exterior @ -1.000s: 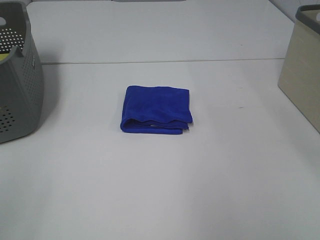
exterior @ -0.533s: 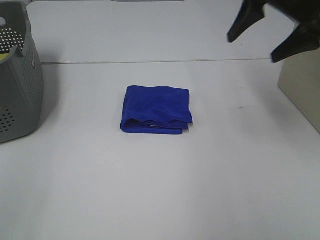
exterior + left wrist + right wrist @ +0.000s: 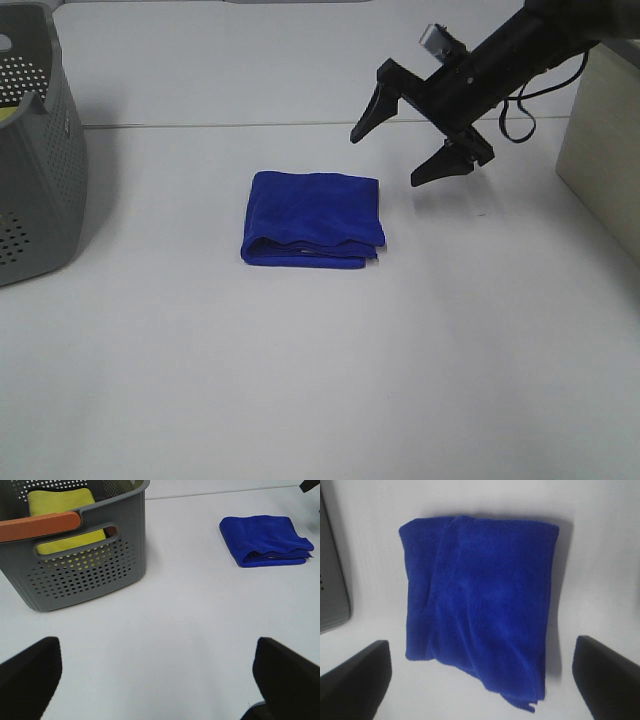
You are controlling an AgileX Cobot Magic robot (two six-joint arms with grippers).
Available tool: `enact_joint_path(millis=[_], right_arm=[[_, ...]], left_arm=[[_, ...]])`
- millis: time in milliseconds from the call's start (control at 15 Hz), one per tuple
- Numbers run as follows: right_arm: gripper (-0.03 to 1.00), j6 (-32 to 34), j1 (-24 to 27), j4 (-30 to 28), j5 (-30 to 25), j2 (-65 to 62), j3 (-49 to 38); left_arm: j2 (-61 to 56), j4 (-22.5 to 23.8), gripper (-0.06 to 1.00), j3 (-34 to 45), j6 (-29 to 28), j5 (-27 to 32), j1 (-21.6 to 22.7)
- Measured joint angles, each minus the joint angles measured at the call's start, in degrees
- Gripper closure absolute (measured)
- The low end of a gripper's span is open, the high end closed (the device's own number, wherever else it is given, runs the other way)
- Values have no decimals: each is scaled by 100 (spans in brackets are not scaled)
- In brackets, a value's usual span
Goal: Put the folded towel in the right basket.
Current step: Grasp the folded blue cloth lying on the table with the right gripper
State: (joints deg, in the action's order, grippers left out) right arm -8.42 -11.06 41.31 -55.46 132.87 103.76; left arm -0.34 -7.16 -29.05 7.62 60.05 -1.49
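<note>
We record a white, matt bench [image 3: 300, 380]. One thin seam [image 3: 250, 124] crosses it, on the far side of the towel from the left fingers [image 3: 30, 672]. Three items rest directly on it.

- The blue folded towel [image 3: 313, 218] lies flat ahead of the right fingers [image 3: 447, 160], in line with the gap between them and apart from them.
- A grey perforated basket [image 3: 40, 190] stands well beyond the towel from the right fingers, and near ahead of the left fingers.
- The beige right basket [image 3: 600, 170] stands behind the right fingers.

A small dark speck [image 3: 480, 213] marks the surface near the right fingers.
</note>
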Motion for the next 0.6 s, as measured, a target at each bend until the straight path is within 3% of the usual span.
enact_joint_path(millis=[200, 467, 600], right_arm=[[3, 0, 0, -11, -34, 659, 539], [4, 327, 0, -842, -63, 802, 607], [5, 350, -11, -705, -120, 859, 619]], left_arm=[[0, 0, -1, 0, 0, 0, 0], [0, 0, -1, 0, 0, 0, 0], [0, 0, -1, 0, 0, 0, 0]])
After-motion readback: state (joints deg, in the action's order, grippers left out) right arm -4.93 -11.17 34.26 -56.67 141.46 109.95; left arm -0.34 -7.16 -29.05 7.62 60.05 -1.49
